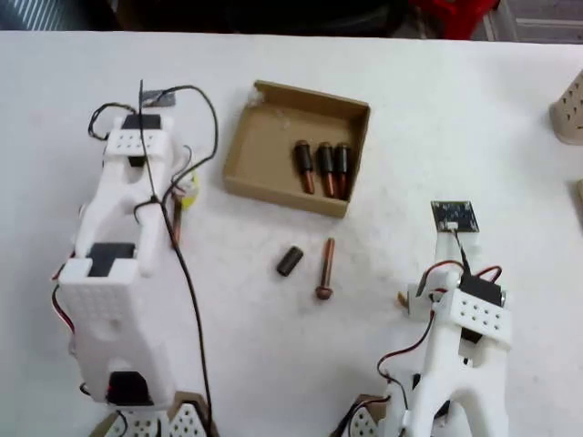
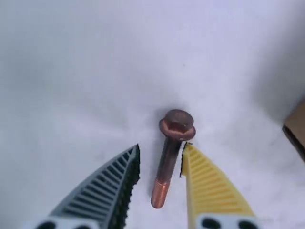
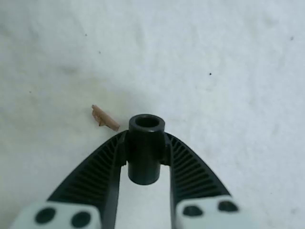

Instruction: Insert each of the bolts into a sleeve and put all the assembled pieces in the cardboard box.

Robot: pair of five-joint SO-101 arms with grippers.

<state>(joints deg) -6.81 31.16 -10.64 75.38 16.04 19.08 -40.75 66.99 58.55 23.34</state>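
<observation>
- The cardboard box (image 1: 260,146) sits open on the white worktop (image 1: 437,109), toward 12 o'clock from the middle.
- Inside it lie three assembled pieces (image 1: 325,168), side by side and touching, packed against the box's 3 o'clock side.
- Each piece runs roughly along the 12-to-6 line. The dark sleeve end points to 12 and the copper end to 6. The 9 o'clock half of the box floor is bare cardboard.
- At 6 o'clock of the box, out on the worktop, a spare sleeve (image 1: 290,261) lies on its side: short, black, tube-shaped.
- Just at 3 o'clock of it, apart from it, lies a spare bolt (image 1: 325,267). It is copper-coloured, with its flanged head toward 6 and its shank toward 12.
- My left gripper (image 2: 161,149) stands at 9 o'clock of the box with its fingers spread.
- A copper bolt (image 2: 170,157) lies on the worktop between them. The yellow finger (image 2: 209,186) is right against the shank below the hex head. The grey finger (image 2: 105,191) stands off with a gap, so nothing is pinched.
- My right gripper (image 3: 145,138), at about 4 o'clock of the box, is closed on a black sleeve (image 3: 145,160). Both dark fingers press its sides, and its open bore faces my wrist camera.
- A small brown scrap (image 3: 105,118) lies on the worktop beside that sleeve.
</observation>
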